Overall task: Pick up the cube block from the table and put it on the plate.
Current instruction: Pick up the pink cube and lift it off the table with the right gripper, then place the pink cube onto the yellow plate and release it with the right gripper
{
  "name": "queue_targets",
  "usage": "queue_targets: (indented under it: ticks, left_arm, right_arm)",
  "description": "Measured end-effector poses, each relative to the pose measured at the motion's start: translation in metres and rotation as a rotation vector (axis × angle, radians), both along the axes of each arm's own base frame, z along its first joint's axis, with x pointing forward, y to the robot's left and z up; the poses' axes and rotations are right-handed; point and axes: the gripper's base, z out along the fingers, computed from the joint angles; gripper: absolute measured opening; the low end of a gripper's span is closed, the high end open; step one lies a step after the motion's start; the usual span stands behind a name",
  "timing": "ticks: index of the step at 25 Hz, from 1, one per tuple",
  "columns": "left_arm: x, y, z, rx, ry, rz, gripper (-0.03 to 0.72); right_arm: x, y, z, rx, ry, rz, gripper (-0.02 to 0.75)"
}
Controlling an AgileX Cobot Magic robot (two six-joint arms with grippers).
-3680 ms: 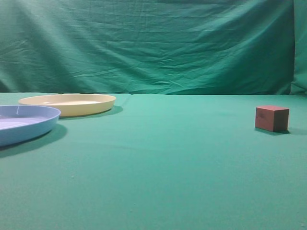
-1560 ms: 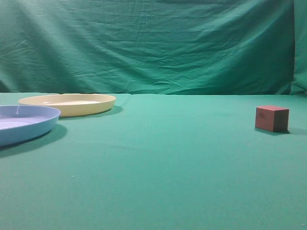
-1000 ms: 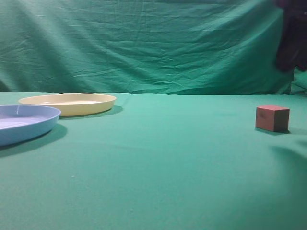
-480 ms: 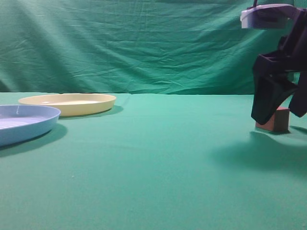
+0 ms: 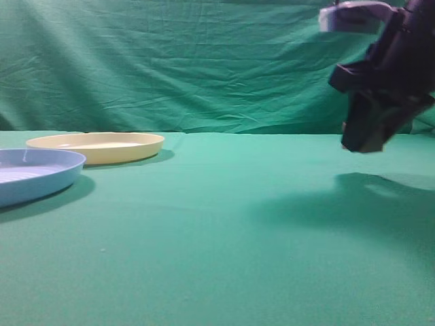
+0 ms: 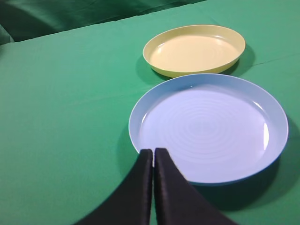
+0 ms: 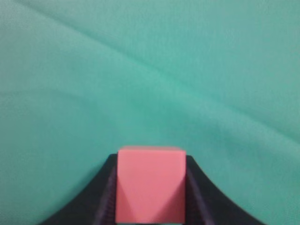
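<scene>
The wide, shallow, pale yellow round plate [image 6: 194,49] sat on the green cloth-covered table [image 5: 204,224] with nothing in it, its inner face bare and glossy in the left wrist view. Just beside it, on the near side, lay the larger light blue round plate [image 6: 208,126] with faint concentric rings, likewise holding nothing; the two rims lay close, though whether they touched could not be told. In the exterior view both dishes stood at the far left, the yellow plate [image 5: 95,146] behind the blue one [image 5: 37,173].

The left gripper [image 6: 153,152] hung over the near edge of the blue plate with its two dark fingers pressed together, nothing between them.

The small reddish-brown cube block [image 7: 150,185] was clamped between the black fingers of the right gripper [image 7: 150,187], off the cloth. In the exterior view the right gripper [image 5: 367,132] hovered above the table at the right, well apart from both plates, with its shadow on the cloth below; the cube itself was hidden there.
</scene>
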Motion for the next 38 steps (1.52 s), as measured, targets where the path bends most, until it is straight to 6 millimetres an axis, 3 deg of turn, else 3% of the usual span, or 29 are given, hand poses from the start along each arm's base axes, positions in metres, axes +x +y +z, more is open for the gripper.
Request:
queue_targets:
  ticks: [5, 9, 15, 19, 24, 27, 31, 33, 36, 38]
  left_arm:
    - [0.0, 0.0, 0.0, 0.0, 0.0, 0.0, 0.0]
    - [0.0, 0.0, 0.0, 0.0, 0.0, 0.0, 0.0]
    - [0.0, 0.0, 0.0, 0.0, 0.0, 0.0, 0.0]
    - [0.0, 0.0, 0.0, 0.0, 0.0, 0.0, 0.0]
    - [0.0, 0.0, 0.0, 0.0, 0.0, 0.0, 0.0]
    - [0.0, 0.0, 0.0, 0.0, 0.0, 0.0, 0.0]
    - [0.0, 0.0, 0.0, 0.0, 0.0, 0.0, 0.0]
    - [0.0, 0.0, 0.0, 0.0, 0.0, 0.0, 0.0]
    - [0.0, 0.0, 0.0, 0.0, 0.0, 0.0, 0.0]
    - [0.0, 0.0, 0.0, 0.0, 0.0, 0.0, 0.0]
  right_arm:
    - [0.037, 0.047, 0.058, 0.076, -0.19, 0.088, 0.241]
    - [0.06, 0.107, 0.076, 0.138, -0.23, 0.189, 0.241]
    - [0.076, 0.203, 0.046, 0.178, -0.244, 0.339, 0.241]
    - [0.082, 0.242, 0.008, 0.179, -0.231, 0.39, 0.241]
    - [0.088, 0.259, -0.027, 0.189, -0.239, 0.387, 0.241]
    - [0.089, 0.261, -0.03, 0.199, -0.257, 0.381, 0.241]
    - [0.09, 0.262, -0.026, 0.211, -0.275, 0.377, 0.562]
    - [0.089, 0.262, -0.015, 0.211, -0.271, 0.386, 0.647]
    - [0.082, 0.257, 0.014, 0.194, -0.263, 0.419, 0.644]
    - [0.075, 0.251, 0.045, 0.19, -0.253, 0.439, 0.554]
